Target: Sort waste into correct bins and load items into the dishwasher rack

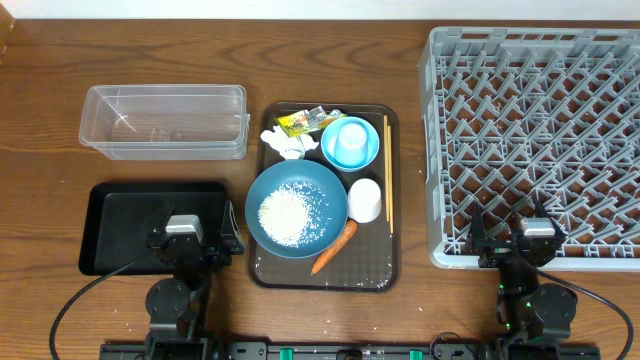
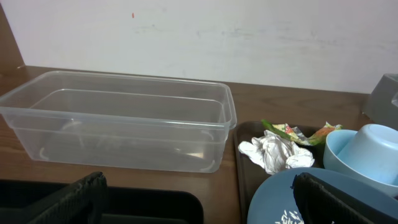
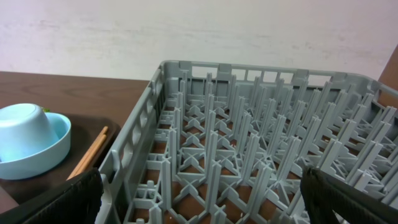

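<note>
both tools released, nothing grasped.
left tool [image 1: 184,238] over the black tray [image 1: 118,228]; right tool [image 1: 535,240] at the 6 o'clock rim of the rack [image 1: 433,150]; rice [image 1: 288,213] in the dark-blue bowl [image 1: 322,184], carrot [image 1: 335,247] at its 5 o'clock.

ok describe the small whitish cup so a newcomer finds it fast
Start at the dark brown serving tray mid-table, left of the grey dishwasher rack. Seen from overhead, the small whitish cup sits between the dark-blue bowl and the chopsticks, below the light-blue cup. It is the tray's smallest, palest vessel.
</note>
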